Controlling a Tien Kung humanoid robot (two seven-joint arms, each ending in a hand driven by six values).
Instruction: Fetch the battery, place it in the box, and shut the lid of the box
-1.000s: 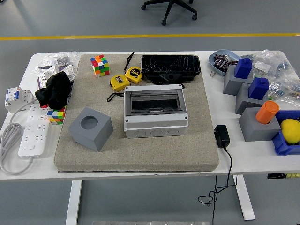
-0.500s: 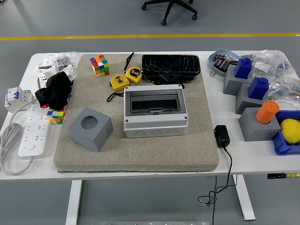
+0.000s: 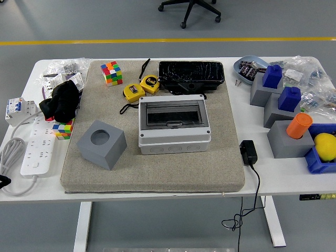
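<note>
apparently no legible writing on the closed box [image 3: 174,125].

Grey smooth floor [image 3: 79,21] all round, even flat light, no hard shadows. Yellow line [image 3: 157,40] painted on the floor runs left to right just beyond the worktop's far edge. Black office chair base [image 3: 191,9] with castors at the top, behind the line, only legs visible. White table [image 3: 273,173] fills most of the frame; near edge towards the bottom, far corners rounded. White table legs [image 3: 82,226] below the near edge, left and right. Black cable [image 3: 247,210] hangs off the near edge by the right leg. No walls or windows visible.
</note>
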